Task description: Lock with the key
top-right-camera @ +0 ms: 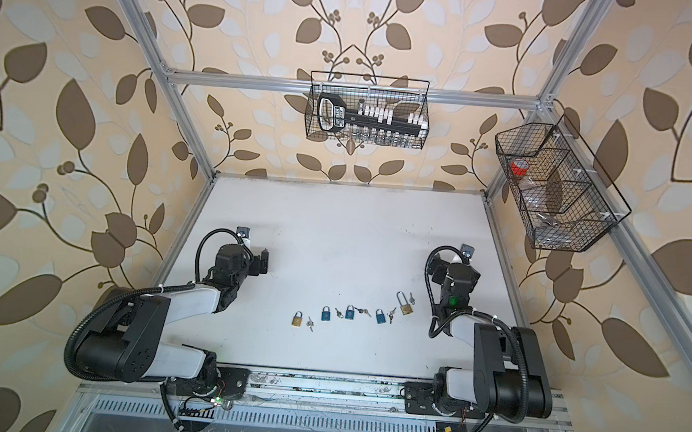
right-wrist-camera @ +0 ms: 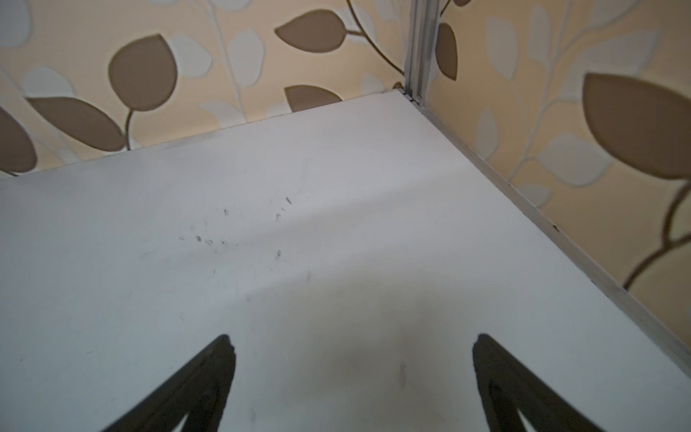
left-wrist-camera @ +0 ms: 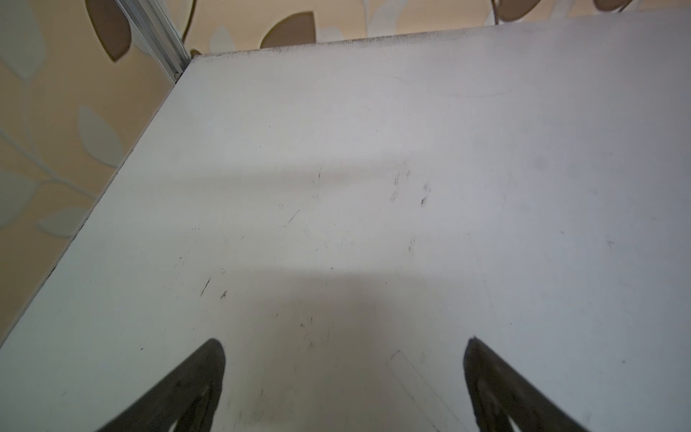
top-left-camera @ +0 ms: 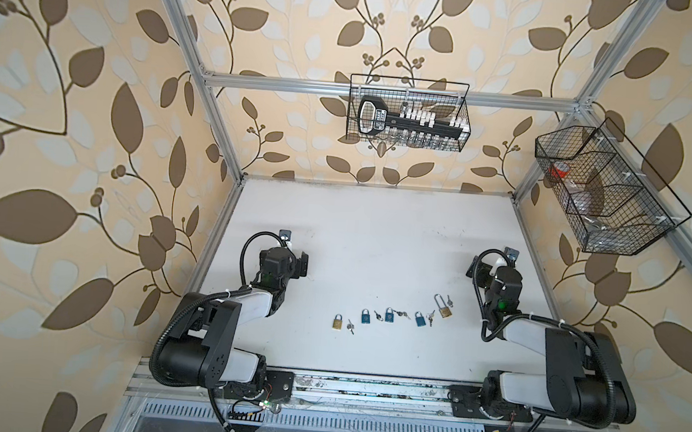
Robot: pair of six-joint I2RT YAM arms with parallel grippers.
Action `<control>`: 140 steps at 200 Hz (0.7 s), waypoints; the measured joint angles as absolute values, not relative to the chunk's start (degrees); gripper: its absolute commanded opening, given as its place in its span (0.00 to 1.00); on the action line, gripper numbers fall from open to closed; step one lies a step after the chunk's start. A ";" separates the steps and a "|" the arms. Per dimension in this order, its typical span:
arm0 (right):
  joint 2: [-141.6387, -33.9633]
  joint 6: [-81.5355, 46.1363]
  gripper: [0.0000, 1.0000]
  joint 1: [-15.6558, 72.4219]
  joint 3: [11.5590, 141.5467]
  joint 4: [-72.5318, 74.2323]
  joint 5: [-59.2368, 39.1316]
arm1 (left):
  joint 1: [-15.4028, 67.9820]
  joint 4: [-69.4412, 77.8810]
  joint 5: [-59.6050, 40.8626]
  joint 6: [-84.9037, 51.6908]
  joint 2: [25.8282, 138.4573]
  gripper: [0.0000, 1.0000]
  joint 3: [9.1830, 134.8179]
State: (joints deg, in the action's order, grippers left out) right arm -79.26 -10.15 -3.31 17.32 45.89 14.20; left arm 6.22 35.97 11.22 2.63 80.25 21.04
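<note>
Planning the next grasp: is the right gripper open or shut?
Open: in its wrist view the right gripper shows jaws wide apart, nothing between them.

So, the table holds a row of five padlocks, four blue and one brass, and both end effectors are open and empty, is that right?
Not quite: both top views show three blue padlocks and two brass: a brass padlock at the left end, a long-shackled brass padlock at the right. Otherwise yes: a row on the table, left end effector and right end effector open and empty.
</note>
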 measured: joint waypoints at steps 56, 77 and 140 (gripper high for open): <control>-85.60 -6.31 0.99 -0.97 11.00 62.30 9.21 | 2.20 40.12 7.81 0.69 87.07 0.99 20.71; -85.58 -6.11 1.00 -0.97 11.51 63.92 9.30 | 2.15 40.38 7.38 0.16 87.02 0.99 20.97; -85.58 -5.89 0.99 -0.69 11.53 64.88 9.63 | 2.15 40.38 6.22 -0.23 87.02 0.99 20.97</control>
